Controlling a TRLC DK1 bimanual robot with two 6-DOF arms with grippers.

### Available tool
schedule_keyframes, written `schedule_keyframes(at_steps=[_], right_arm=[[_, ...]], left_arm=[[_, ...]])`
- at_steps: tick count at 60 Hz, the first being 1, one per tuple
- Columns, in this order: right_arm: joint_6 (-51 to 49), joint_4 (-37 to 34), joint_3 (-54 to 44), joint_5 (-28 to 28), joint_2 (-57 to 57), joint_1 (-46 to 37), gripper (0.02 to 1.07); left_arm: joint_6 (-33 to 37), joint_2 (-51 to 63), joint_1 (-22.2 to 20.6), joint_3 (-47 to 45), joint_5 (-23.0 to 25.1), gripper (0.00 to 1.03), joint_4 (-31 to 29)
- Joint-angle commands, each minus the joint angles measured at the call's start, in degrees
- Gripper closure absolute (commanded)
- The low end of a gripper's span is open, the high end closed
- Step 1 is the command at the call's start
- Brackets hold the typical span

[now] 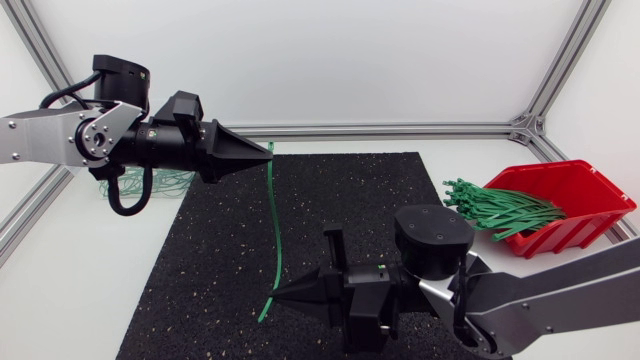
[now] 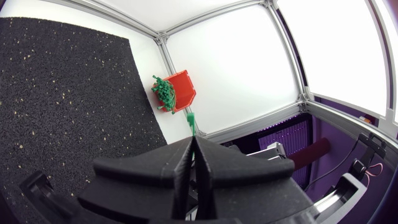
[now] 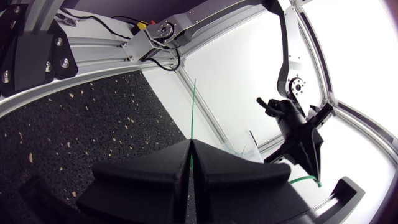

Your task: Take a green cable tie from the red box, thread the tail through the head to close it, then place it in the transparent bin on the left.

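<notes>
The left gripper (image 1: 264, 152), upper centre-left in the head view, has its fingers pressed together on the top end of one green cable tie (image 1: 275, 220). The right gripper (image 1: 282, 292), lower centre, pinches the same tie near its bottom end, so the strip runs almost vertically down the frame over the black mat (image 1: 200, 260). The red box (image 1: 585, 190) sits at the right edge with a bundle of green ties (image 1: 500, 208) spilling from its open front, and the transparent bin (image 1: 110, 190) at the left edge is largely hidden behind the left arm.
</notes>
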Motion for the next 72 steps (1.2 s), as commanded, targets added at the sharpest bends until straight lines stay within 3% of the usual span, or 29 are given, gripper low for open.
schedule_keyframes(at_steps=[1, 6, 11, 21, 31, 42, 55, 67, 72], right_arm=[[3.9, 0.2, -1.2, 0.0, 0.8, 0.1, 1.01], [11.0, 0.8, -1.0, -1.6, 0.5, -0.3, 1.01], [24.8, 1.1, 1.2, -6.1, 0.7, -2.9, 1.01], [34.7, -0.7, 1.8, -4.8, -0.9, -0.8, 1.01], [43.9, -15.6, 3.3, -5.9, -9.8, 2.6, 1.01], [53.9, -21.5, 3.4, -10.4, -16.4, 2.7, 1.01], [68.0, -17.5, 3.4, -18.8, -18.2, -1.1, 1.01], [93.0, 0.7, 1.9, -22.5, -17.4, -5.1, 1.01], [93.7, -1.2, 2.2, -22.9, -19.2, -5.1, 1.01]], left_arm=[[0.8, -1.4, -0.6, -2.0, 0.3, 0.99, 0.3], [0.8, -1.5, -0.7, -2.5, 0.3, 0.99, 0.3], [0.8, -1.9, -0.7, -3.1, 0.2, 0.99, 0.3], [1.3, -4.7, -0.5, -4.8, -0.1, 0.98, 0.3], [2.5, -8.5, -0.6, -7.3, -0.6, 0.98, 1.2], [2.5, -9.7, -1.0, -7.8, -1.4, 0.98, 1.4], [2.5, -10.0, -1.3, -8.0, -1.8, 0.98, 1.5], [2.5, -11.4, -1.3, -8.8, -2.2, 0.98, 1.5], [2.5, -12.2, -1.5, -9.3, -2.5, 0.98, 1.5]])
